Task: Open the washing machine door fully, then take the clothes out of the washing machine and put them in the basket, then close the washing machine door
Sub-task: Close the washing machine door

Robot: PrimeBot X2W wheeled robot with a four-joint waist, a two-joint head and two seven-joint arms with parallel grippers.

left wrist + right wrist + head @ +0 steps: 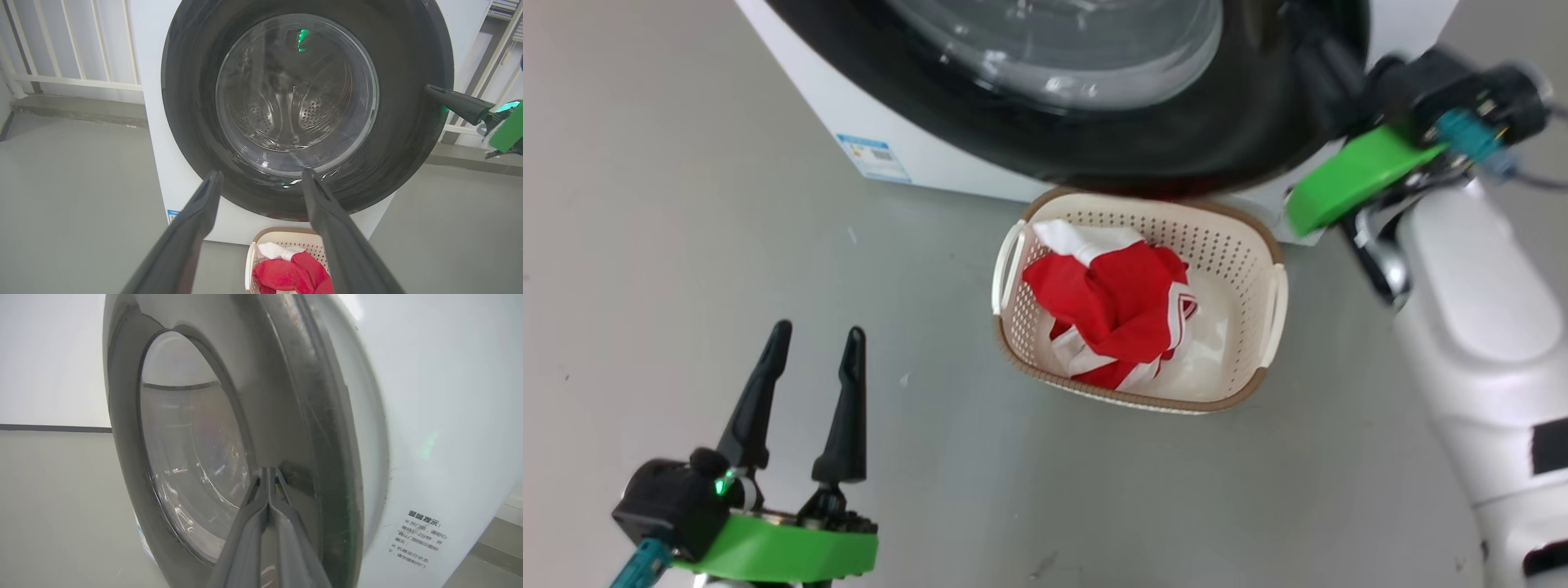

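Observation:
The washing machine door [400, 122], black-rimmed around a clear glass bowl, lies flat against the white washing machine [151, 81]; through the glass I see bare steel drum. My right gripper [429, 88] is shut, its tips touching the door's black rim [286, 396] on the right side, also seen in the right wrist view [268, 469]. The red and white clothes [1119, 306] lie in the cream basket [1225, 237] on the floor just below the door [1176, 147]. My left gripper [818, 328] hangs open and empty at the lower left, well left of the basket, pointing at the door [261, 173].
Grey floor surrounds the basket. A blue-and-white sticker [874, 158] marks the machine's lower left front, and a printed label [416, 539] sits on its front to the right of the door. A white railing [81, 81] stands behind the machine. My right forearm [1478, 343] runs along the right edge.

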